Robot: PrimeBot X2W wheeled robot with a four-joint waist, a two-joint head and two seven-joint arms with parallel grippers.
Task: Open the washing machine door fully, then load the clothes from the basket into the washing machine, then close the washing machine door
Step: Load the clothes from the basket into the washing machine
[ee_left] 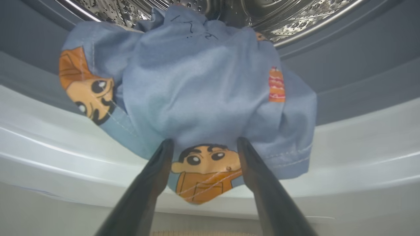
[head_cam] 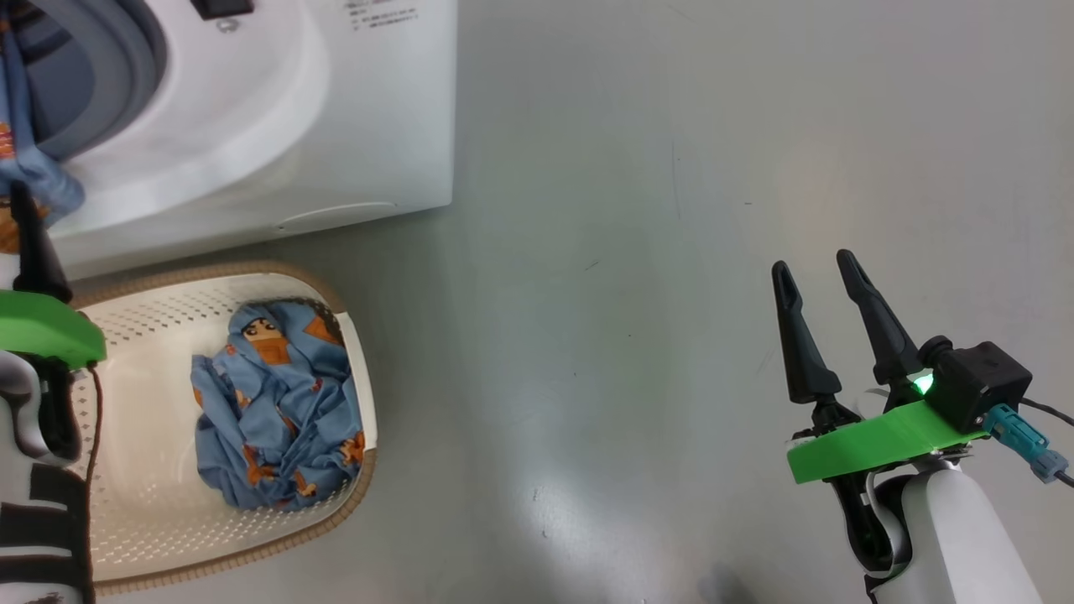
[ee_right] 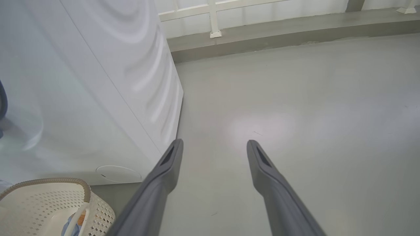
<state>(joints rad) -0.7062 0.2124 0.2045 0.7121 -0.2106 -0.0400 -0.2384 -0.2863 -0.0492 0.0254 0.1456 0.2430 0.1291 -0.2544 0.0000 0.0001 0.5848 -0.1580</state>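
One piece of the clothes, light blue with orange cartoon figures, is draped over the lip of the washing machine, half in the steel drum and half hanging out. My left gripper is open, its fingers on either side of the hanging hem. More of the clothes lie bunched in the basket on the floor in front of the machine. My right gripper is open and holds nothing, out over the bare floor to the right. The washing machine door is out of view.
Grey floor stretches to the right of the machine and the basket. The round filter cap sits low on the machine's front, just above the basket rim. A raised kerb with a white railing runs along the far side.
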